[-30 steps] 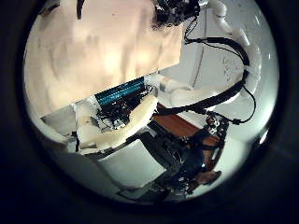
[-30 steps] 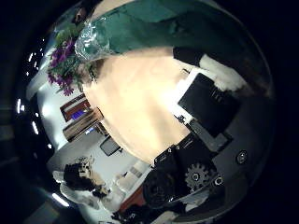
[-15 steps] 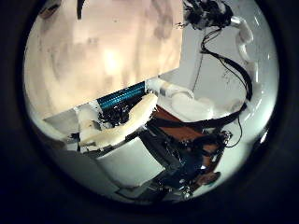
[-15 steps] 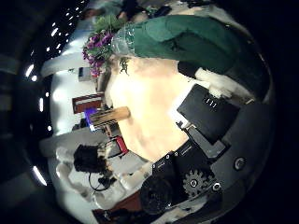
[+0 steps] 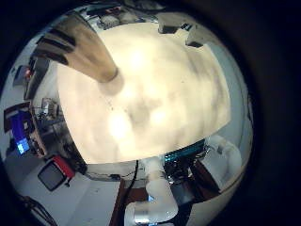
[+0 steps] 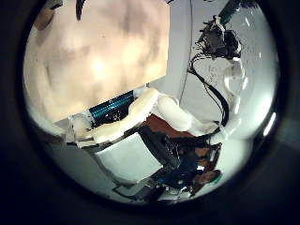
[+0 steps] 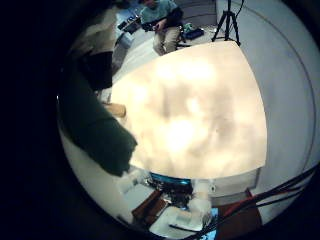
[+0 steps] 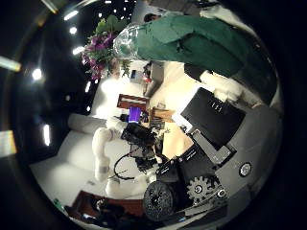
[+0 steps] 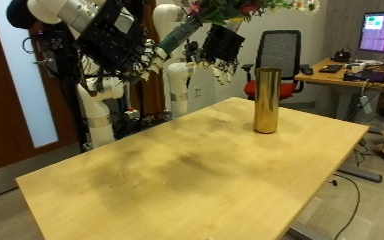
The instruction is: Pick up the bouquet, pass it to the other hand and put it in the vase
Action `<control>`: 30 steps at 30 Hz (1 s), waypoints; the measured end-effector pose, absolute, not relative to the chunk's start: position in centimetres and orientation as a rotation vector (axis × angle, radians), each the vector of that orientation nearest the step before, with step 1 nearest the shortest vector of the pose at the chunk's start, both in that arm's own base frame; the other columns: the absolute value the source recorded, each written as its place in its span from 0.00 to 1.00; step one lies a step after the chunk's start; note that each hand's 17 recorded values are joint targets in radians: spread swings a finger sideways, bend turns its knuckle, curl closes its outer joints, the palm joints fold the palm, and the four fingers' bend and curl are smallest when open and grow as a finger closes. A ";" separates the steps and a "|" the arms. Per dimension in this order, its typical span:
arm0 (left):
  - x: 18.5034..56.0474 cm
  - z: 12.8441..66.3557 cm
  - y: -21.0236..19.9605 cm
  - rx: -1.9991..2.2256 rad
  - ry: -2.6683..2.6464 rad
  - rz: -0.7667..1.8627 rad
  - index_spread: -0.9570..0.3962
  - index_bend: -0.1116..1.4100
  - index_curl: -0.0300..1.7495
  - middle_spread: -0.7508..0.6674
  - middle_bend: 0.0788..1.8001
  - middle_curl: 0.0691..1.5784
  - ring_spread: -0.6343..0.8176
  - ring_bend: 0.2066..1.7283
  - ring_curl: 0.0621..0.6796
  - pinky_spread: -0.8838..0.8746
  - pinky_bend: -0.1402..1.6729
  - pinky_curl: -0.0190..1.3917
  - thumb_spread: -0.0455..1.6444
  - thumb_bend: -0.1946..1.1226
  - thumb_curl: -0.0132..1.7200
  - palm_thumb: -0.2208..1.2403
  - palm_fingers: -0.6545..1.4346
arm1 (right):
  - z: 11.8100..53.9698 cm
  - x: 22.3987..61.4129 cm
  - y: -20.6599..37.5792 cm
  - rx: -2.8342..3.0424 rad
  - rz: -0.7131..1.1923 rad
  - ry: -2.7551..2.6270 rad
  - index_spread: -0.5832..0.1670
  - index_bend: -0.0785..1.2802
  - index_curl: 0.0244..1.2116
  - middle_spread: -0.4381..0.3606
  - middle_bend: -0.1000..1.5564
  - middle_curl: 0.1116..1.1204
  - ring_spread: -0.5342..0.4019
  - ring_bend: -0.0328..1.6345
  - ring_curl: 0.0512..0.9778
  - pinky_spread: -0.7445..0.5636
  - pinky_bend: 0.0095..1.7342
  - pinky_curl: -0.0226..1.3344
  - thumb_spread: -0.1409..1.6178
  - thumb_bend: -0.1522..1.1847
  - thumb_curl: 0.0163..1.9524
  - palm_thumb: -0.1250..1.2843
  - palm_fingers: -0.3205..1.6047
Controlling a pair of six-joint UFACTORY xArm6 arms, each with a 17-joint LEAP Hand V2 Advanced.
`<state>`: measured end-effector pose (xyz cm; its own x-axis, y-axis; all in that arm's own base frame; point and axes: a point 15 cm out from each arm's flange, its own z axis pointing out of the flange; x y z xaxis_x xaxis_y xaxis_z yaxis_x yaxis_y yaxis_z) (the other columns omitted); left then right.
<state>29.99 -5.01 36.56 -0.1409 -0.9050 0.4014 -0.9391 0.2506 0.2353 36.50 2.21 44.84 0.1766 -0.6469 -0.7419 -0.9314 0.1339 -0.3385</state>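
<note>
In the outside view my right hand [image 9: 119, 45], the nearer one, is held high with its fingers curled round the green-wrapped stem of the bouquet [image 9: 179, 35]. The purple flowers [image 9: 232, 10] point up and away. The right thumb side palm view shows the green wrap [image 8: 197, 43] close across the palm and the flowers [image 8: 101, 48] beyond it. My left hand [image 9: 221, 45] hangs just under the flowers, fingers relaxed and holding nothing. A tall golden vase [image 9: 265, 100] stands upright on the wooden table [image 9: 179, 170]; it also shows as the vase [image 5: 89, 52] below the left palm.
An office chair [image 9: 283, 50] and a desk with a monitor [image 9: 379, 30] stand behind the table's far end. A brown door [image 9: 6, 90] is behind the arms. The table's edge [image 9: 312, 190] lies close to the vase.
The right palm view has swung off the table toward the room, with the bouquet still held across the palm. In the left thumb side view the other hand has shifted lower.
</note>
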 end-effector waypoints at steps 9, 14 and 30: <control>32.1 40.5 -9.1 1.524 -1.969 0.509 0.81 0.17 0.21 0.68 0.07 0.20 0.62 0.30 0.06 0.65 0.26 0.20 0.52 0.12 0.17 0.22 0.45 | 43.3 33.6 7.6 -1.511 0.668 1.250 0.48 0.88 0.70 0.41 0.87 0.65 0.38 0.88 0.66 0.40 0.68 0.70 0.34 0.10 0.45 0.94 0.76; 33.1 43.3 -10.3 1.439 -1.879 0.728 0.87 0.18 0.20 0.79 0.06 0.17 0.71 0.31 0.07 0.66 0.30 0.22 0.49 0.12 0.18 0.21 0.42 | 42.5 32.9 9.9 -1.533 0.726 1.145 0.49 0.88 0.70 0.41 0.87 0.64 0.38 0.88 0.65 0.39 0.67 0.71 0.31 0.10 0.46 0.93 0.76; 34.6 46.8 -13.0 1.250 -1.677 0.946 0.95 0.17 0.17 0.88 0.11 0.18 0.81 0.30 0.10 0.76 0.29 0.22 0.47 0.12 0.20 0.24 0.37 | 40.5 30.8 17.1 -1.686 0.899 0.938 0.49 0.89 0.70 0.41 0.88 0.63 0.38 0.88 0.65 0.38 0.65 0.75 0.27 0.10 0.47 0.91 0.76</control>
<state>34.58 -13.01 46.76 -0.1700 -0.3535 0.9199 -0.9701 0.2244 -0.0930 30.79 17.14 40.53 0.4300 -0.1753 -0.8856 -0.8922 -0.2325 -0.3872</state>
